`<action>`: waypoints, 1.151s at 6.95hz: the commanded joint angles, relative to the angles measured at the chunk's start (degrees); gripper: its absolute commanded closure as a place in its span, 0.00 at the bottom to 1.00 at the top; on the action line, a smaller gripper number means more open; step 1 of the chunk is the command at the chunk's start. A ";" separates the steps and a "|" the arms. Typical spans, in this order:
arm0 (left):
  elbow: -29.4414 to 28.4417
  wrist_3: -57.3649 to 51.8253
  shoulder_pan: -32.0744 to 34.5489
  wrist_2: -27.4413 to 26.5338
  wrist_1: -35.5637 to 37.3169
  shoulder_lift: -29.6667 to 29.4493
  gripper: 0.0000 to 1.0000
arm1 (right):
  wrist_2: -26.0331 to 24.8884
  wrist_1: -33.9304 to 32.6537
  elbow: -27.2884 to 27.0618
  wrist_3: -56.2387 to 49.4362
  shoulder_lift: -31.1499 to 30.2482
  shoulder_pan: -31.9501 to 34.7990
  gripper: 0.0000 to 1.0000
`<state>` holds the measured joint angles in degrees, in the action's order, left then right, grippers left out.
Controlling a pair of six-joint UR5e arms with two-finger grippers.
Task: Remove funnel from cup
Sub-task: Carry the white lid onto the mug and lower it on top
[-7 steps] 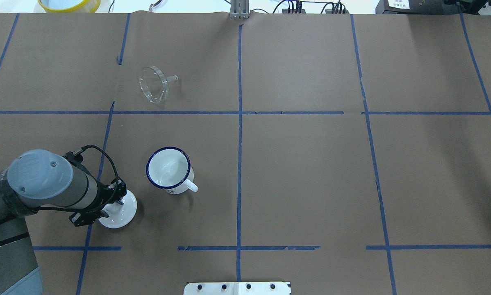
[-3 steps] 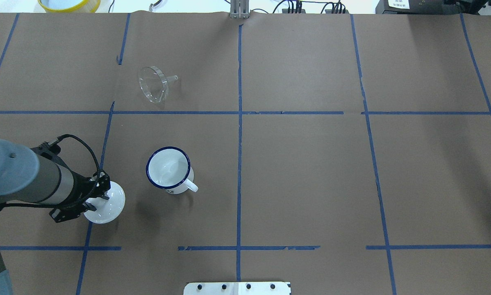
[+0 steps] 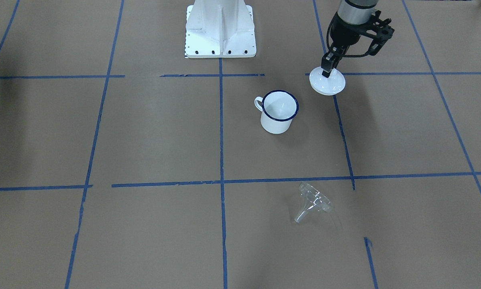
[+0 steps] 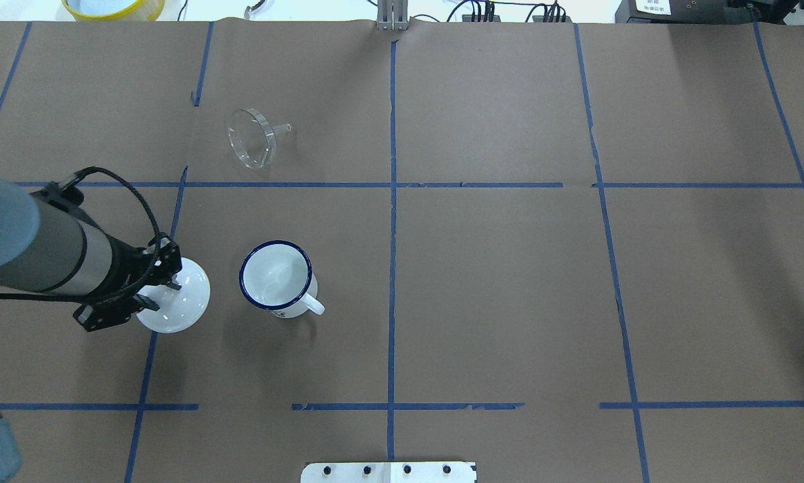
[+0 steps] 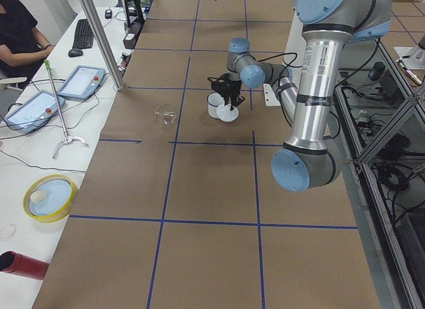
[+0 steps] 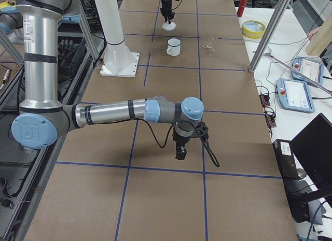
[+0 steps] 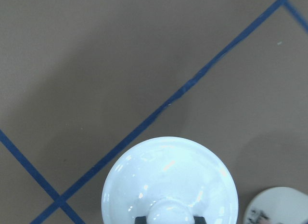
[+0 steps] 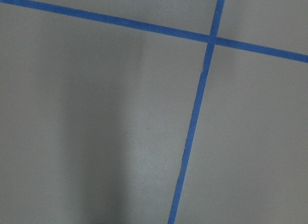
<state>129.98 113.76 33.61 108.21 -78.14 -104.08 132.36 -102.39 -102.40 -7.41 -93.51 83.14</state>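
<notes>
The clear funnel (image 4: 251,139) lies on its side on the brown paper, well away from the cup; it also shows in the front view (image 3: 312,202). The white cup (image 4: 278,278) with the dark blue rim (image 3: 279,110) stands upright and empty, handle toward the robot. My left gripper (image 4: 166,288) is shut on the knob of a white domed lid (image 4: 177,298), held just left of the cup (image 3: 328,83). The left wrist view shows the lid (image 7: 168,180) from above and the cup's edge (image 7: 276,207). My right gripper (image 6: 180,150) shows only in the exterior right view; I cannot tell its state.
The robot's white base plate (image 3: 220,28) sits at the table's near edge. A yellow-rimmed bowl (image 4: 113,7) stands beyond the far left corner. Blue tape lines cross the brown paper. An operator's desk with tablets (image 5: 80,90) runs along the far side.
My left arm has lifted the lid almost straight up, and it now hangs above the table beside the cup. The funnel and the cup have not moved.
</notes>
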 commanded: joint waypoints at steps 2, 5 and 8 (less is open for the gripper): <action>-10.25 -0.47 -0.22 1.90 8.98 -16.40 1.00 | 0.00 0.00 0.00 0.03 0.00 0.00 0.00; -16.60 -0.65 -0.39 2.00 8.36 -20.55 1.00 | 0.00 0.00 0.00 0.03 0.00 0.00 0.00; -16.69 -0.56 -1.53 2.09 7.75 -20.46 1.00 | 0.00 0.00 0.00 0.03 0.00 0.00 0.00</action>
<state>113.42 113.20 32.44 110.29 -69.98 -124.52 132.36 -102.39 -102.39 -7.41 -93.52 83.14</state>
